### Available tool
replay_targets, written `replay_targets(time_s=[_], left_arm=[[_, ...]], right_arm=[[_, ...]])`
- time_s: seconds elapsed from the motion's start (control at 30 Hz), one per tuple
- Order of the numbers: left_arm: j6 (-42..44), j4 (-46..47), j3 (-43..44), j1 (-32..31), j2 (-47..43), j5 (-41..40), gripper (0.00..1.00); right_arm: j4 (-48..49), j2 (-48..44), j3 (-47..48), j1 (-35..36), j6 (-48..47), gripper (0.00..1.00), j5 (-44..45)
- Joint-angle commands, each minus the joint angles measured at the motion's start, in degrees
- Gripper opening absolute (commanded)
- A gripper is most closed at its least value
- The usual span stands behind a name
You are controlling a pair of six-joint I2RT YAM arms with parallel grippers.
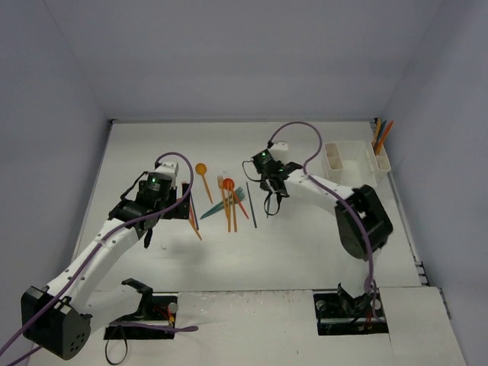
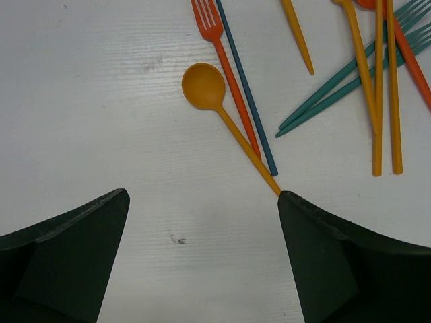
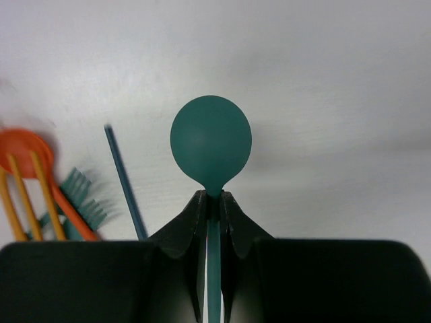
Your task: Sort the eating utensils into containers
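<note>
Right gripper (image 3: 212, 198) is clamped tight on a teal spoon (image 3: 211, 145), jaws pinching the neck just under the bowl. The handle runs back between the jaws and the bowl pokes out ahead, but the spoon's long axis lies across the gripper's own axis. The bowl is clear of the table (image 1: 152, 152)

Key relation: the white holder (image 1: 347, 144) sits well apart from the held spoon, out on the right arm's side and a bit toward the far wall. The held spoon is between the holder and the loose utensils (image 1: 229, 200). The right arm is plainly nearer the holder, the left arm well away from it. The holder's compartment farthest from the spoon has standing utensils (image 1: 381, 133), orange and teal handles sticking up past the rim; nothing shows in the compartments nearer the spoon

Right arm pose: elbow folded close by the holder, forearm reaching away from it toward the pile, wrist tipped down, fingers aimed at the table. My read: the next move needs a lift, a swing back toward the holder, and a wrist turn to stand the spoon upright over a compartment

Left gripper (image 2: 202, 195) gapes wide with nothing in it, hovering low on the side of the pile away from the holder. An orange spoon (image 2: 232, 128) lies with its handle tip right at one finger, touching or not unclear, bowl pointing away
</note>
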Motion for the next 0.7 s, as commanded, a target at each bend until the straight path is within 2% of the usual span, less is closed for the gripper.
replay_targets(time_s=[0.0,0.17,0.27,0.4,0.53,0.67], left_arm=[[0.9,2.4,1.2,0.4,-0.7,-1.6,0.91],[1.1,2.4,1.4,0.4,-0.8,-1.7,0.91],[1.3,2.4,1.4,0.4,-0.9,-1.8,0.91],[1.5,2.4,1.4,0.4,-1.2,-2.2,0.91],[1.8,2.4,1.4,0.4,-1.4,-2.7,0.91],[2.0,2.3,1.3,0.4,-1.6,-3.3,0.91]], right_arm=[[1.9,-18.8,2.8,-10.3,-5.4,0.00,9.6],[7.3,-29.4,0.0,-25.2,-13.5,0.00,7.2],[13.4,-31.6,-1.7,-34.8,-18.8,0.00,1.0],[20.7,-31.9,-4.3,-48.1,-21.2,0.00,-6.6],[28.3,-29.4,-5.4,-53.5,-21.5,0.00,-10.6],[33.9,-25.8,-6.2,-55.6,-21.0,0.00,-11.0]])
